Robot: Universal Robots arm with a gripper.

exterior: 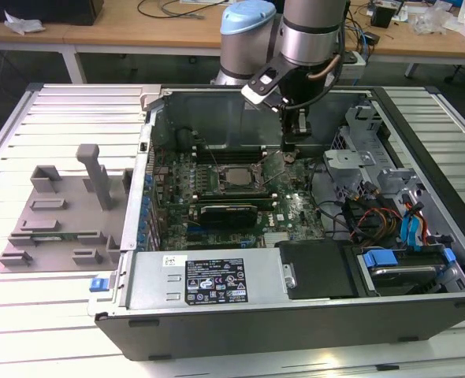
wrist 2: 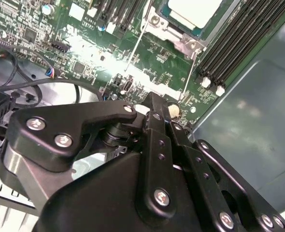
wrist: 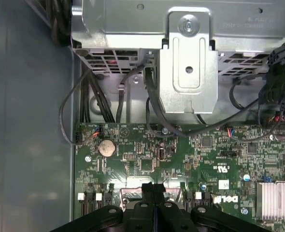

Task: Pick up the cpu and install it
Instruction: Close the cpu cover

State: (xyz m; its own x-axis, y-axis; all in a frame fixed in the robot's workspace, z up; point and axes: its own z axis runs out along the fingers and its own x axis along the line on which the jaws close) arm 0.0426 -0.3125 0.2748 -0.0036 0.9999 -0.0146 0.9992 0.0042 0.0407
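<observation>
You are looking at one cpu (exterior: 231, 178), a small flat square with a pale, matte silver top. It is lying inside the socket frame (exterior: 254, 189) on the green motherboard (exterior: 295, 211). In the second wrist view the cpu (wrist 2: 195, 10) is sitting within the frame's bright stamped metal. Two thin wire levers are sticking out from the socket frame over the board. Long black memory slots (wrist 2: 229, 41) are lying just beside the socket frame, though their number is too hard to tell.

The tool (exterior: 292, 148) is hanging low over the motherboard. It is near the socket frame on the exterior view's right and apart from the cpu. Its two black, screw-studded fingers (wrist: 147, 192) are pressing together at the tips, with nothing between them.

Beyond the tool from the socket frame, the first wrist view is giving you one round silver coin cell (wrist: 106, 147) and one finned grey heat sink (wrist: 277, 198). One folded sheet-metal bracket (wrist: 188, 72) is there too, with glossy black cables (wrist: 92, 104) drooping from it onto the board and crowding that side.

The dark grey computer case (exterior: 295, 331) is walling in the socket frame on every side, and it is resting on a white slatted table (exterior: 59, 118). Outside the case, well apart from the socket frame toward the exterior view's left, one grey moulded fixture (exterior: 51, 228) with one upright post is lying on the table.
</observation>
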